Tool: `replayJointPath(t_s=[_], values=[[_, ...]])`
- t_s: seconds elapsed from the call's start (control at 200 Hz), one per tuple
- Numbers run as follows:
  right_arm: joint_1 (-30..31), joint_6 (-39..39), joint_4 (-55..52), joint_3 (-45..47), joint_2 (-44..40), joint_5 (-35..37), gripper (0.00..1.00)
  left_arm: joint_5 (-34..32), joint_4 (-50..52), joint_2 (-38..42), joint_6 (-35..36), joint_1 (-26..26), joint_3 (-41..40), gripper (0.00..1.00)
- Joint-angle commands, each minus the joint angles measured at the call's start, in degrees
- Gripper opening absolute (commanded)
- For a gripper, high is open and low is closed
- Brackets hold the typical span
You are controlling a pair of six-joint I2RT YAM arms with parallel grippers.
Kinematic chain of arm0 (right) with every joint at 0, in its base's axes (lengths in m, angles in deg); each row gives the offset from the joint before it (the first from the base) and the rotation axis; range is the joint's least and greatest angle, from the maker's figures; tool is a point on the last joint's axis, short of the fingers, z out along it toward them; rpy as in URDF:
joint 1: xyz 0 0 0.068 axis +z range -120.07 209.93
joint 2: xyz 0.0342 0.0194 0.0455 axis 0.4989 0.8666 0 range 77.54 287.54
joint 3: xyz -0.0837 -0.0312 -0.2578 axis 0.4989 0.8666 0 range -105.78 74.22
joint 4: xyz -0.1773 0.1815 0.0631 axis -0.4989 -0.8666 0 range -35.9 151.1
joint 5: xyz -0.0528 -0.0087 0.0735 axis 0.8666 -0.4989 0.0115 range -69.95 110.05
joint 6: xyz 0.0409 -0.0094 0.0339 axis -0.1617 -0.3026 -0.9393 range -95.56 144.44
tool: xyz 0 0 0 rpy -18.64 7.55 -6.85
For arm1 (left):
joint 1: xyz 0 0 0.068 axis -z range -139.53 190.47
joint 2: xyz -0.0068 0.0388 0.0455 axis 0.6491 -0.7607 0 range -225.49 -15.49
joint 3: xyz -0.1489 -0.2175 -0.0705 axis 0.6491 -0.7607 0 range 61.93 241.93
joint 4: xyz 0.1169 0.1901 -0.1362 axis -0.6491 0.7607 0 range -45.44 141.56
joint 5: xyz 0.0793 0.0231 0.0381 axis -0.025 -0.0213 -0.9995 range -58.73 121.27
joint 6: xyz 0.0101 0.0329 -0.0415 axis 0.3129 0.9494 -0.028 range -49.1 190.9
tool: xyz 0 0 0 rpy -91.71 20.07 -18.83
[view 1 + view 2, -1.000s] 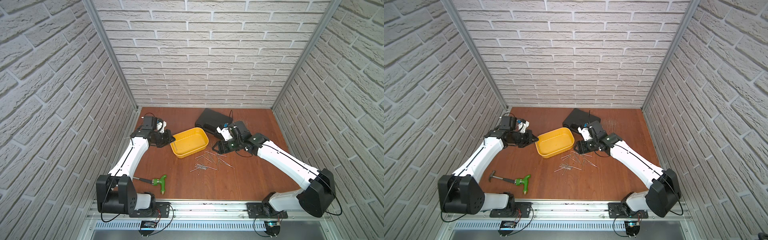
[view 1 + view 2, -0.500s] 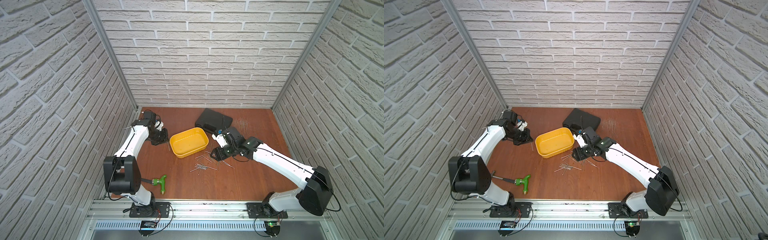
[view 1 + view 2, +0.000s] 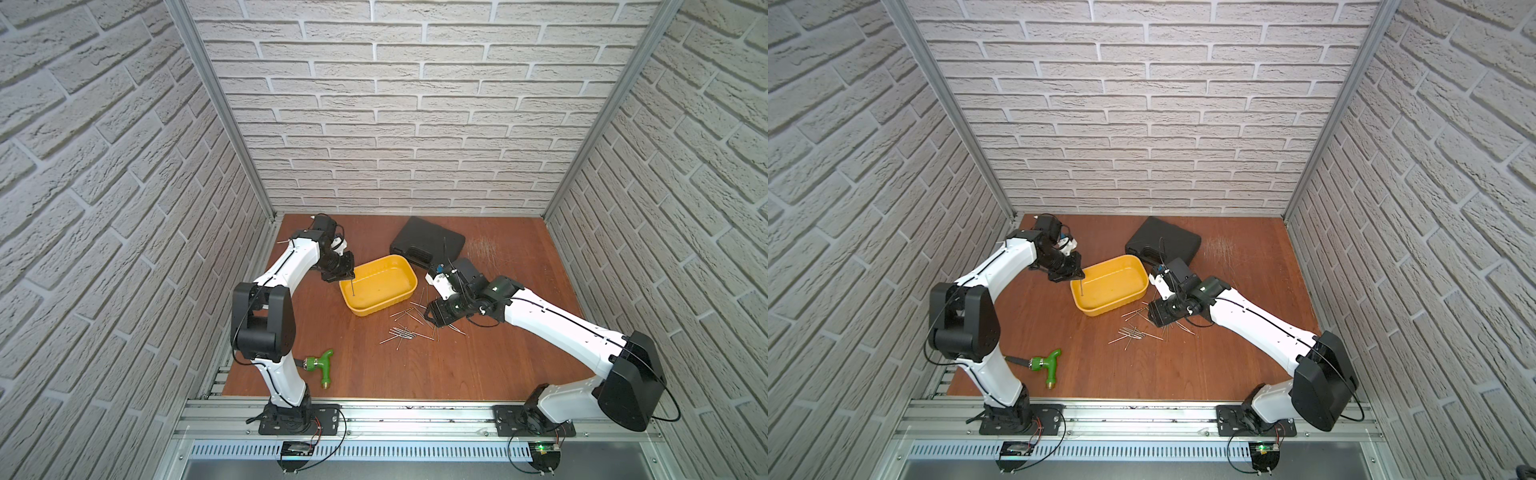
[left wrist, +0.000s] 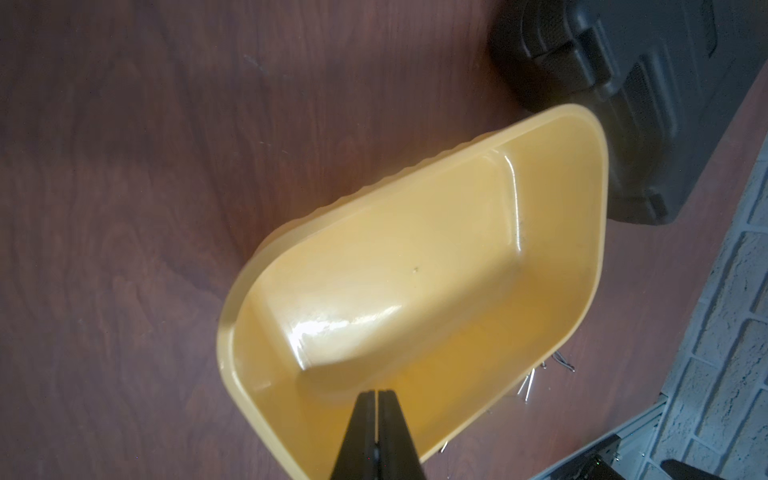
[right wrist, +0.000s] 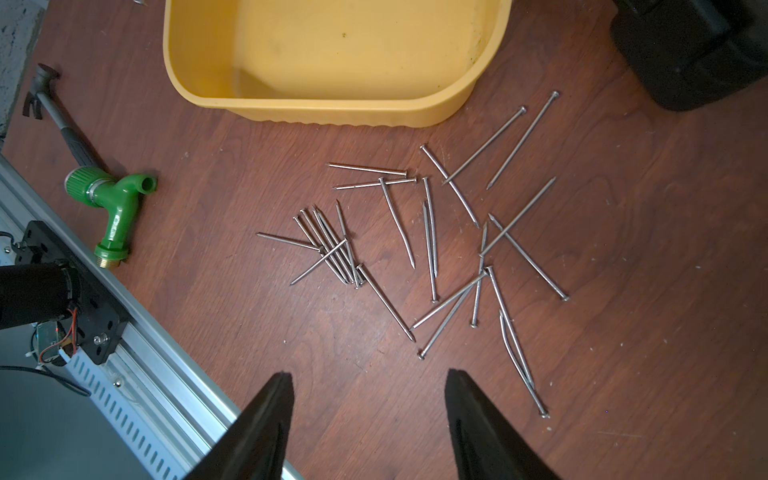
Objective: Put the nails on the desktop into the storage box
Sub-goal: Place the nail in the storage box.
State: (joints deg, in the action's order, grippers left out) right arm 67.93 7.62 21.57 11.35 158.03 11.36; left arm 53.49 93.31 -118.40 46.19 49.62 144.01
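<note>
Swung over since a moment ago, the left jaws clamp one thin silvery nail (image 3: 352, 287) dangling into the shallow yellow plastic storage box (image 3: 386, 303). Nearby the right jaws stand parted above the other nails (image 5: 332, 249) scattered on the reddish-brown wooden table (image 3: 457, 365).

We see a reddish-brown wooden desktop (image 3: 478, 365) carrying a yellow tub (image 3: 414, 282), loose nails (image 3: 405, 332) scattered just beside it, a black case (image 3: 428, 243), a green tap (image 3: 322, 363) and a hammer (image 5: 54, 112).

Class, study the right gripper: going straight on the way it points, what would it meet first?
Probably the loose nails lying on the desktop just ahead of the open right gripper; depth is unclear, so bare wood could come first.
</note>
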Motion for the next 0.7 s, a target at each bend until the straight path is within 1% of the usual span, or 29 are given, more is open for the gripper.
replayJointPath(t_s=[0.0,0.195,0.37,0.695], values=[[0.75,1.49,-0.63,1.15,-1.37,1.45,0.64,-0.57,-2.60,-1.92,-1.79,0.34,0.98,0.00],[0.76,1.81,-0.99,2.22,-2.28,1.92,0.64,-2.30,-4.53,-3.79,-2.69,0.74,0.81,0.00],[0.68,1.88,-0.93,3.01,-2.26,2.36,0.64,-2.81,-7.38,-3.97,-4.11,1.20,-1.75,0.00],[0.41,-0.05,-2.59,3.12,2.29,5.60,0.64,-2.88,-10.30,-6.05,-5.40,2.98,-3.15,0.00]])
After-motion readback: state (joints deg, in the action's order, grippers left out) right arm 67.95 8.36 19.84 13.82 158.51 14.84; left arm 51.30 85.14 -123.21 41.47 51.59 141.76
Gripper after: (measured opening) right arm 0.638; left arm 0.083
